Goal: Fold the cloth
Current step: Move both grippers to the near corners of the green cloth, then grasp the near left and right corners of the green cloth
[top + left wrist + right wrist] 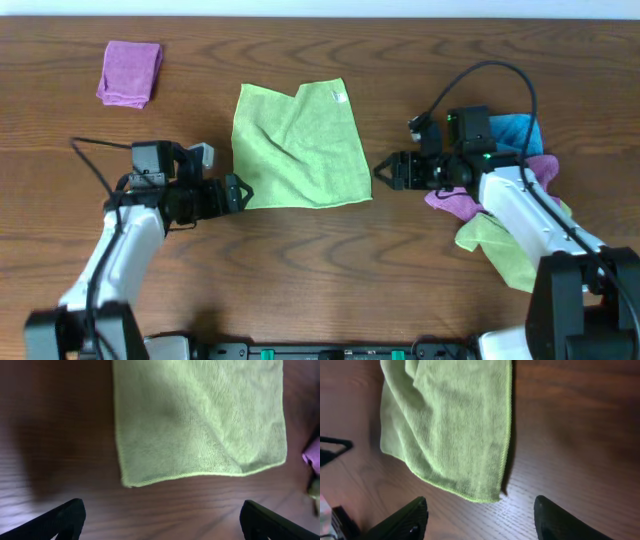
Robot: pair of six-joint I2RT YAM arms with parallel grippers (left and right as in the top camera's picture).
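The lime-green cloth (298, 147) lies spread and a little rumpled at the table's middle, its small white tag (338, 97) near the far right edge. My left gripper (240, 192) is open and empty just left of the cloth's near left corner; in the left wrist view the cloth (200, 420) lies beyond the fingers (160, 519). My right gripper (385, 171) is open and empty just right of the cloth's near right corner; in the right wrist view that corner (487, 492) sits just ahead of the fingers (480, 517).
A folded purple cloth (130, 72) lies at the far left. At the right, under my right arm, is a pile of cloths: blue (515, 130), purple (455, 203) and a second lime-green one (495, 245).
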